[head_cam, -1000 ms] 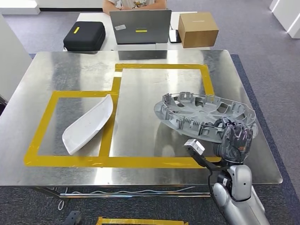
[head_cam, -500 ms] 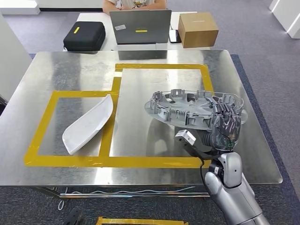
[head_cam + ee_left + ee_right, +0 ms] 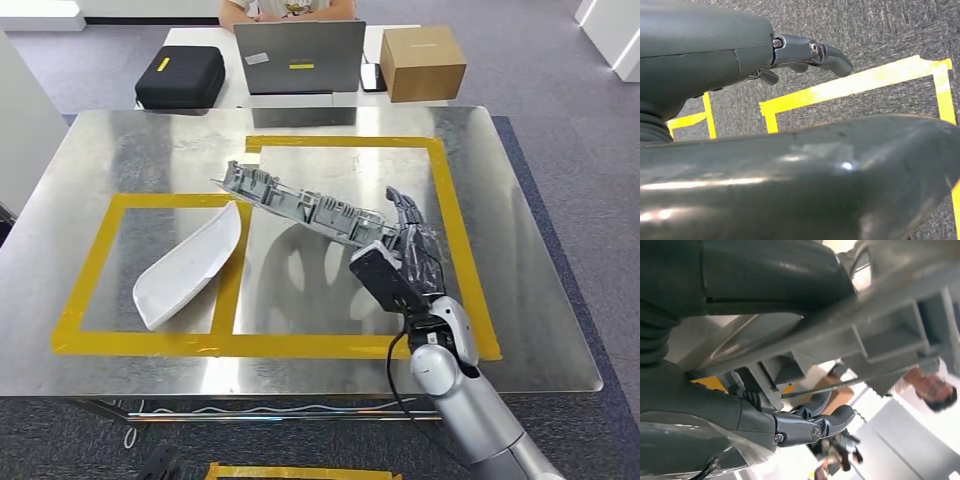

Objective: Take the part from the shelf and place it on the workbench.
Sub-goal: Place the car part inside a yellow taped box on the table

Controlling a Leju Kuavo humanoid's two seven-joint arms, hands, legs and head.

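Right hand (image 3: 411,262) of mine grips the grey wheel cover (image 3: 306,207) by its near rim, fingers wrapped over the edge, and the cover hangs tilted above the steel table (image 3: 90,160), its far edge higher and reaching toward the left. In the right wrist view I see the ribbed underside of the cover (image 3: 881,335) pressed against the palm, with dark fingers (image 3: 828,422) curled below it. My left hand (image 3: 810,52) hangs over grey carpet marked with yellow tape (image 3: 866,80); its fingers look loosely extended and I see nothing in them.

Beneath the cover lies the larger rectangle of yellow tape (image 3: 445,170) on the table. A white curved shell (image 3: 189,265) lies in the smaller taped rectangle to the left, its upper tip crossing the tape strip between the two, just beside the cover's far edge as I see it from the head camera. Beyond the table stand a laptop (image 3: 300,57), a black case (image 3: 180,77) and a cardboard box (image 3: 423,62), with a person (image 3: 287,8) seated behind the laptop.
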